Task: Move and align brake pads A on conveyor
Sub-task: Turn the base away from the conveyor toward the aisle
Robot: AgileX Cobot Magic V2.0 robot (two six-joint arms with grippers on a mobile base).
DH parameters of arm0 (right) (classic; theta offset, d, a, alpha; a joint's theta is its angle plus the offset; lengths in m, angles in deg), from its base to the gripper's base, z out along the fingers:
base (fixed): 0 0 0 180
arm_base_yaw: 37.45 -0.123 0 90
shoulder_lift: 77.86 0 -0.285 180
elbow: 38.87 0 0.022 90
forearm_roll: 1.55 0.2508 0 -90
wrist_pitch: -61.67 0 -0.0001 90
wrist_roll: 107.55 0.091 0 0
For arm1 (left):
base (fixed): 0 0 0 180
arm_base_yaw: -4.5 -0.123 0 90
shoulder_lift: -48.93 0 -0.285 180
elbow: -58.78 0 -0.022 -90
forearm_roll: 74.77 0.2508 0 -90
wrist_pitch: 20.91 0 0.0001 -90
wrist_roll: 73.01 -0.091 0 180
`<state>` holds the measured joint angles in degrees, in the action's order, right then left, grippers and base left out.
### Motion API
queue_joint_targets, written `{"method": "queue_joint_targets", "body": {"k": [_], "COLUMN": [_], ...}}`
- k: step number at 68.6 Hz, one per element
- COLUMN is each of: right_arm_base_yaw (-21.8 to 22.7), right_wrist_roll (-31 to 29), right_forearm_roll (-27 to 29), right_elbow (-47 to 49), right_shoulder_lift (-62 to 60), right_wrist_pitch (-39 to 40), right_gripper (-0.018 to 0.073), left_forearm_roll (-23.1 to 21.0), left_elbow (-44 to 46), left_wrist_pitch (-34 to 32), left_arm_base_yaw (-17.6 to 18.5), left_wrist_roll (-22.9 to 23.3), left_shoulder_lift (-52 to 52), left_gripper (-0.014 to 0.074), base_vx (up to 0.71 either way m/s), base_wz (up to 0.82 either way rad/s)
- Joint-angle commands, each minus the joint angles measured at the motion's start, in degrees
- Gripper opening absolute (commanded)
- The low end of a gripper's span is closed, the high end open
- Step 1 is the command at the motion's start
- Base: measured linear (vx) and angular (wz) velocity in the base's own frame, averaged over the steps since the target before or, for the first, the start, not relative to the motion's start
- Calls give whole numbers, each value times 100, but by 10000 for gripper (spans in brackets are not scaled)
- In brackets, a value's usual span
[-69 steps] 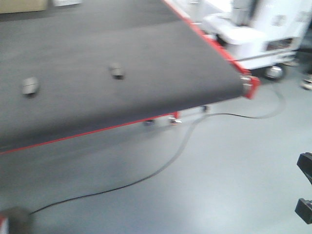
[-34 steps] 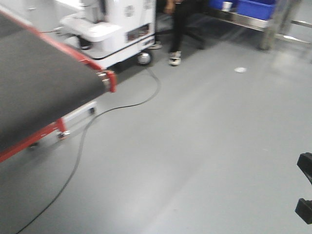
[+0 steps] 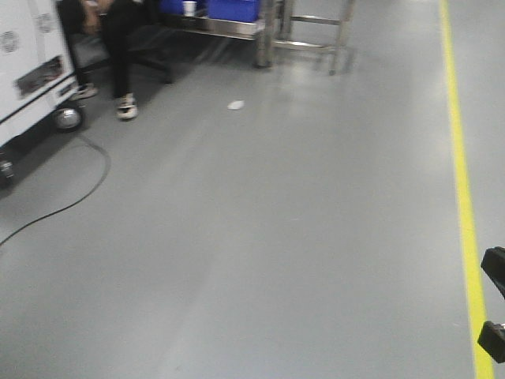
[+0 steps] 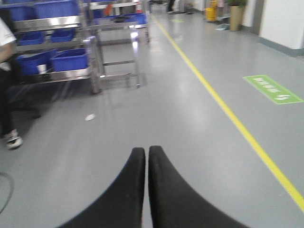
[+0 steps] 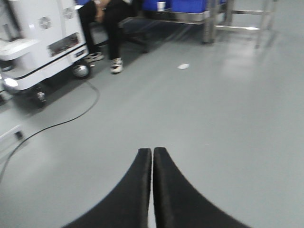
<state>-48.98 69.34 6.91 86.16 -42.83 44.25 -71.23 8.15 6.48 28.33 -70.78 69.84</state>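
The brake pads A and the conveyor are out of view in every view of this moment. My left gripper (image 4: 147, 149) is shut with nothing between its black fingers and hangs over bare grey floor. My right gripper (image 5: 152, 151) is also shut and empty, pointing over the floor toward a white wheeled machine (image 5: 42, 42). At the right edge of the front view two black arm parts (image 3: 494, 272) show.
A black cable (image 3: 75, 197) snakes over the floor beside the white machine (image 3: 28, 71). A person's legs (image 3: 120, 63) stand near steel racks with blue bins (image 4: 52, 57). A yellow floor line (image 3: 463, 205) runs along the right, with a green floor sign (image 4: 273, 89).
The front view has swung to the right. The conveyor with two pads on it slid out at the left, and the open floor, racks and yellow line came in.
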Motion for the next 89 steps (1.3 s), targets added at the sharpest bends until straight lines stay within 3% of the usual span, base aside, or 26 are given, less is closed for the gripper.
{"method": "queue_joint_targets", "body": {"k": [1,44,89], "right_arm_base_yaw": [14,14,14], "right_wrist_roll": [-64,-64,-64], "right_forearm_roll": [-9,-9,-9], "right_elbow": [158,158,158], "right_shoulder_lift": [13,13,13], "right_wrist_pitch": [411,411,365], "right_gripper": [-10,-10,-10], "left_forearm_roll": [-1,-1,-1], "left_elbow": [127,127,127], "left_wrist_pitch": [-420,-420,-420], "left_arm_base_yaw": [12,12,12], "left_wrist_roll": [40,40,40], "left_shoulder_lift": [79,79,79], "left_gripper": [-6,-6,-6], "base_vx": [17,20,39], "base_wz": [-72,-65,-15]}}
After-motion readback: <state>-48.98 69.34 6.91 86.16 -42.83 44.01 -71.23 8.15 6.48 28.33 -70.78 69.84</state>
